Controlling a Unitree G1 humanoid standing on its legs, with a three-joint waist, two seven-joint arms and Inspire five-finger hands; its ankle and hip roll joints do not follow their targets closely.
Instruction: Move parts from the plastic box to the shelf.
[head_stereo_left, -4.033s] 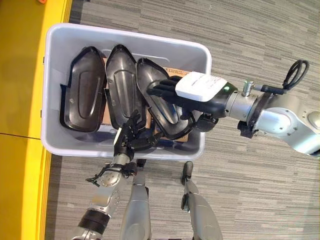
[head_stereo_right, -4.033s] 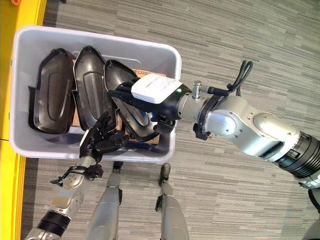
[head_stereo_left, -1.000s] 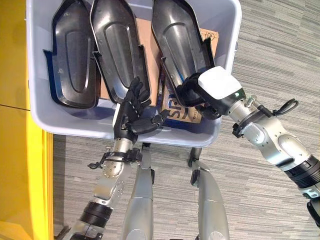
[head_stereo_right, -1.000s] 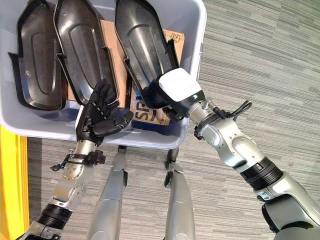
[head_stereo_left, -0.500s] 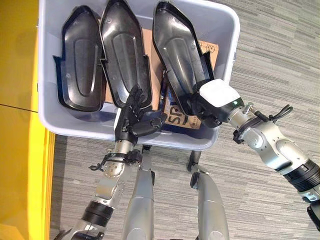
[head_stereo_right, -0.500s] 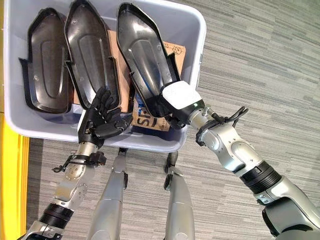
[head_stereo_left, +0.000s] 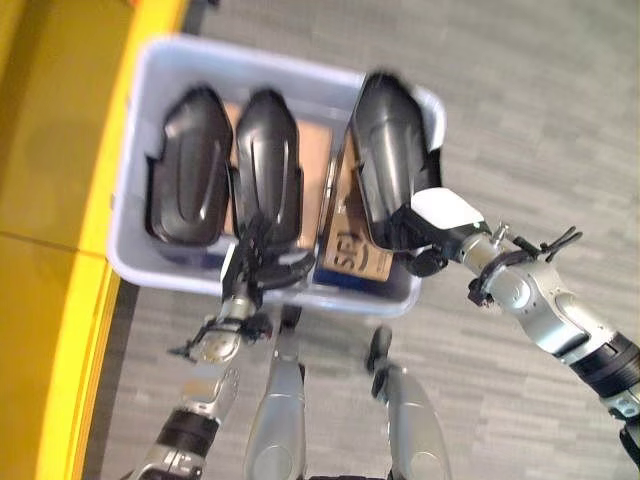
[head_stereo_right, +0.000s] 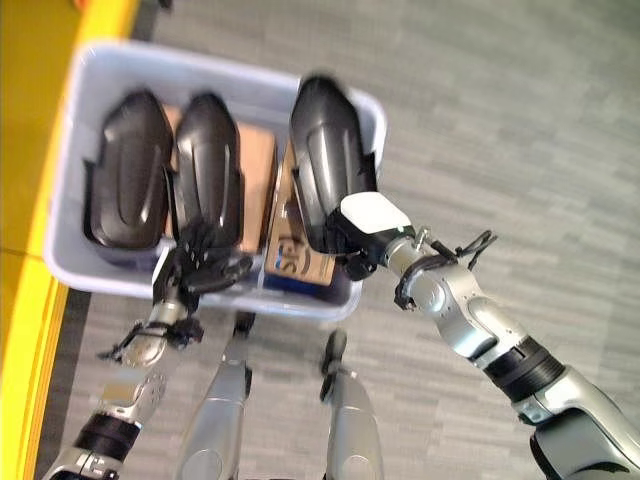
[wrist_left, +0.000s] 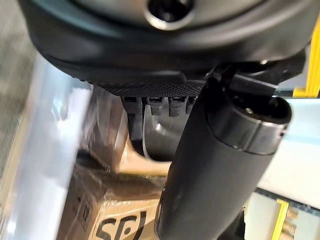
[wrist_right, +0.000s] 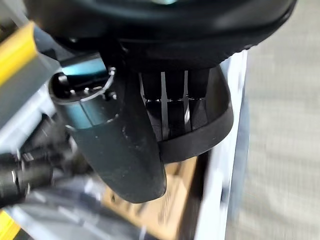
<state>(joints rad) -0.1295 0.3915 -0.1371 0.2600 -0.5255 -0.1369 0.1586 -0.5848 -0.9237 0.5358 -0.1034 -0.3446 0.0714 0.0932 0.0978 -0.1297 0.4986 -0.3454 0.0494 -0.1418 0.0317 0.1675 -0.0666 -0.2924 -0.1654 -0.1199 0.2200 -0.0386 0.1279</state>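
Note:
A grey plastic box on the floor holds three long black moulded parts. The left part and the middle part lie side by side inside it. The right part is tilted up, its tip reaching past the box's far rim, and my right hand is shut on its near end. In the right wrist view my thumb and fingers curl over the black edge. My left hand hovers open at the box's near wall, by the middle part's near end.
A brown cardboard carton lies in the box under the parts. A yellow structure runs along the left of the box. Grey striped carpet lies to the right and near side.
The camera has shifted, so the box looks smaller and farther. My right hand has tipped up the right part, which now stands over the far rim. The left hand stays at the near wall.

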